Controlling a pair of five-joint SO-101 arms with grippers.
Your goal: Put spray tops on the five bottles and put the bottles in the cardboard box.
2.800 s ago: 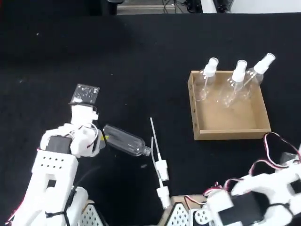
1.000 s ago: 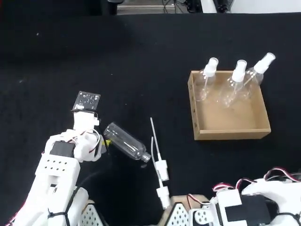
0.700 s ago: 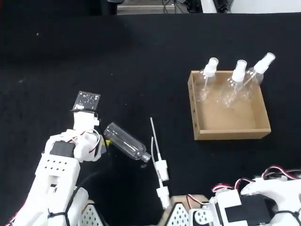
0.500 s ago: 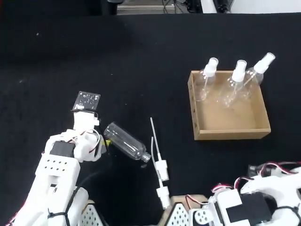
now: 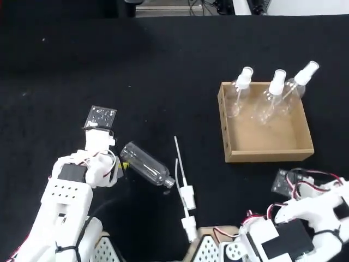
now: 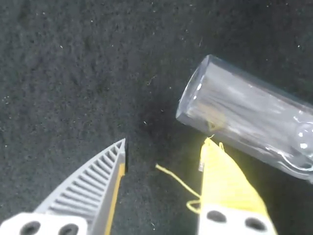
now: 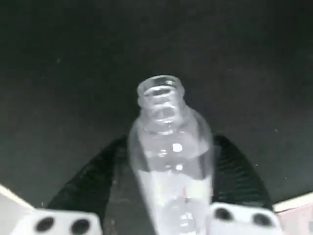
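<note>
Two lack tops: the right gripper [image 7: 168,147] is closing on an open-necked bottle [image 7: 166,122], the left gripper [image 6: 165,143] gapes beside the lying bottle [image 6: 244,125]. Next, fetch a spray top [image 5: 187,194] (by the table's [image 5: 163,54] front edge)

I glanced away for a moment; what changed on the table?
The right arm dipped toward the near edge, then moved back out; the right gripper is closing on an open bottle. The left gripper drew back slightly and the lying bottle turned a little. Box, three capped bottles, loose spray tops: unmoved.
</note>
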